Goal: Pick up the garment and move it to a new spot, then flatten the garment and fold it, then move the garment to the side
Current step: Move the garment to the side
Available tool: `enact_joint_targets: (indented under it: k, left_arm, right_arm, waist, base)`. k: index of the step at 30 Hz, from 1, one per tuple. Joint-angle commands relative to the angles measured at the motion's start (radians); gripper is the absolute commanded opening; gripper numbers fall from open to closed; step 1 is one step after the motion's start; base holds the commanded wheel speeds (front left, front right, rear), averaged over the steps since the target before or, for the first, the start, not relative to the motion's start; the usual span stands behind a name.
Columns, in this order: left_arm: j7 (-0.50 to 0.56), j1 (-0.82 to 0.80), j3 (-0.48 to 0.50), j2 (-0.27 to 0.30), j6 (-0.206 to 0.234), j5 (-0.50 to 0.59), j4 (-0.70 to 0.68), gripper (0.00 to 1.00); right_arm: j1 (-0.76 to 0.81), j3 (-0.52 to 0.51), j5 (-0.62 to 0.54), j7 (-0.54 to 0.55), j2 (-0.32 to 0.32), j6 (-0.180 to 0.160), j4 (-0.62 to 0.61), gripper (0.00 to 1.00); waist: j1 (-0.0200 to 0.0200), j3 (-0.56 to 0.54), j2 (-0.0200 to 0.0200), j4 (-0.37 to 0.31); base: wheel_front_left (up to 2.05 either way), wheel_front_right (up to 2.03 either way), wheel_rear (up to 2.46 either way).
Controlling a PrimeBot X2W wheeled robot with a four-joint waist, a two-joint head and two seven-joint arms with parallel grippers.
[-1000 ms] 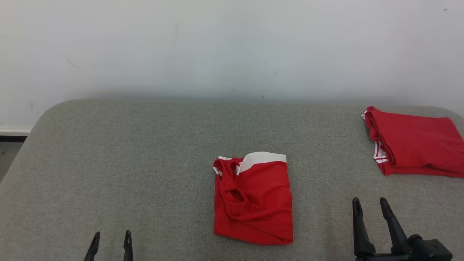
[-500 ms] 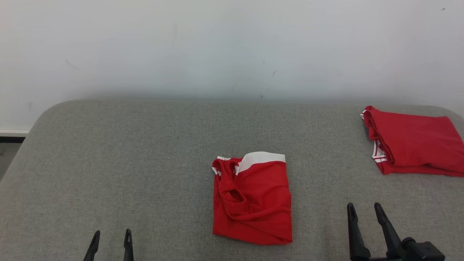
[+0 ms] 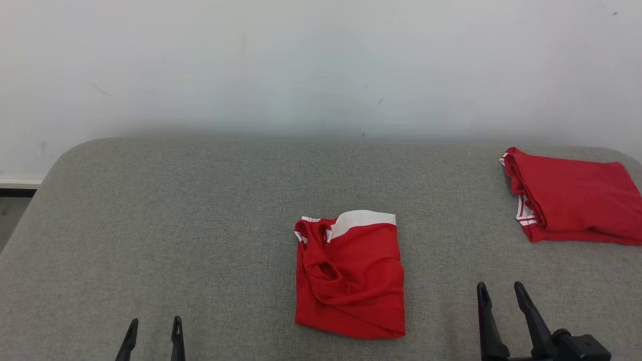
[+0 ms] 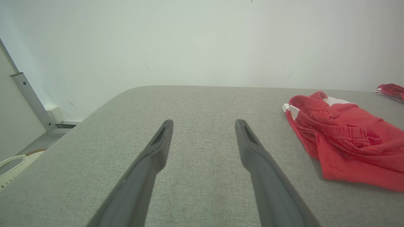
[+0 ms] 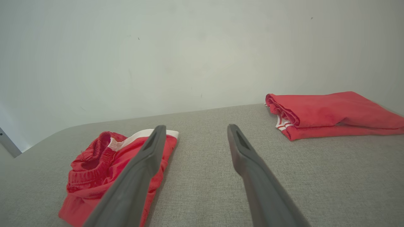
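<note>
Left claw (image 3: 155,321) and right claw (image 3: 500,288) are wide open; the soft, floppy folded red shorts (image 3: 351,278) should lift easily by one edge.

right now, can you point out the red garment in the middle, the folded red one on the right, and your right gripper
middle garment (image 3: 358,281): head view, on its red front panel
folded garment (image 3: 577,198): head view, on its flat top layer
right gripper (image 3: 500,287): head view, midway between the tips of its fingers
</note>
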Motion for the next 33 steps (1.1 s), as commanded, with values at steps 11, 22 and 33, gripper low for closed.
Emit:
enact_joint_targets:
  k: [11, 22, 33]
  left_arm:
    - [-0.003, -0.002, -0.013, 0.0, 0.007, -0.019, 0.003, 1.0]
    - [-0.003, -0.022, -0.049, 0.0, 0.005, -0.022, 0.02, 1.0]
    - [-0.003, -0.069, -0.066, -0.001, -0.007, -0.014, 0.032, 1.0]
  right_arm:
    - [-0.2, 0.115, -0.003, -0.004, 0.001, -0.001, 0.221, 1.0]
    - [-0.56, 0.192, 0.067, 0.05, 0.001, -0.001, 0.735, 1.0]
    - [-0.709, 0.285, 0.19, 0.101, 0.001, -0.001, 1.035, 1.0]
  waist:
    - [0.0, 0.006, 0.0, 0.003]
    - [0.0, 0.025, 0.0, 0.052]
    - [0.0, 0.069, 0.0, 0.104]
  base:
    - [0.0, 0.0, 0.0]
    - [0.0, 0.0, 0.0]
    - [0.0, 0.0, 0.0]
